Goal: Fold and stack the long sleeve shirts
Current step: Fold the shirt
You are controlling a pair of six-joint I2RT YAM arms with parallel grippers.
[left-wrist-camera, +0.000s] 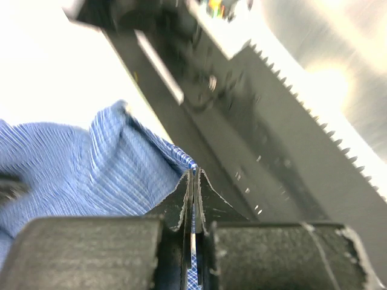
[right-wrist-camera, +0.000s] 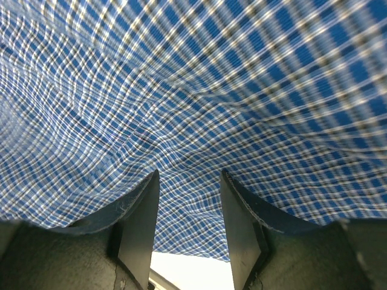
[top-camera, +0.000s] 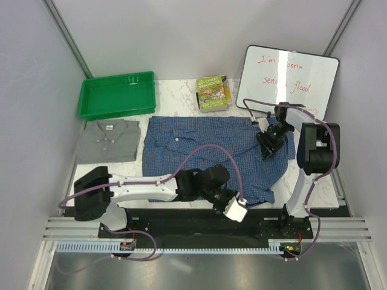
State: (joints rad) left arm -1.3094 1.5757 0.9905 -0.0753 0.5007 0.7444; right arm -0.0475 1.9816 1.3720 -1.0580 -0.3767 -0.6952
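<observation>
i am finding the blue checked shirt (top-camera: 181, 130) lying spread open at the middle of the table (top-camera: 181, 99), with the grey shirt (top-camera: 109, 140) lying folded well to its left. the left gripper (left-wrist-camera: 194, 175) is clenching a thin fold of the blue shirt's near hem, right at its tips. the right gripper (right-wrist-camera: 187, 175) is standing released over the shirt's right side, with cloth just beyond its fingers. i am judging the cloth light, limp and liable to slip from so shallow a pinch; hems, seams and shoulders are offering the firmest hold.
</observation>
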